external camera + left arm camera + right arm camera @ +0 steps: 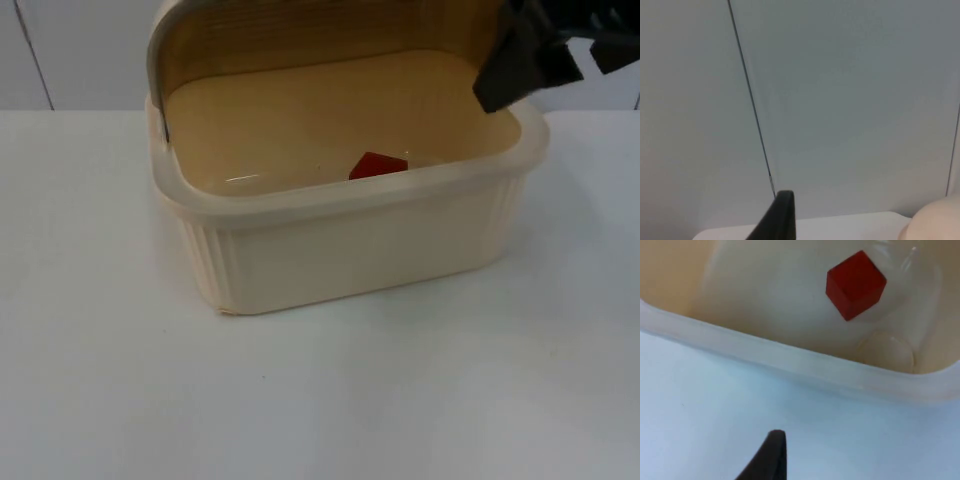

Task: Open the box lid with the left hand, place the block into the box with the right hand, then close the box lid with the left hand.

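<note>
The cream plastic box [350, 240] stands in the middle of the table with its lid [300, 35] tipped up and back. A red block [378, 165] lies on the box floor near the front wall, also seen as the red block [856, 285] in the right wrist view, behind the box rim [805, 362]. My right gripper [525, 60] hangs above the box's back right corner, apart from the block. My left gripper [780, 217] faces the grey partition wall, with a bit of the cream box [935, 220] beside it.
White table [320, 400] spreads in front of the box and to both sides. The grey partition wall [70, 50] closes off the table behind the box.
</note>
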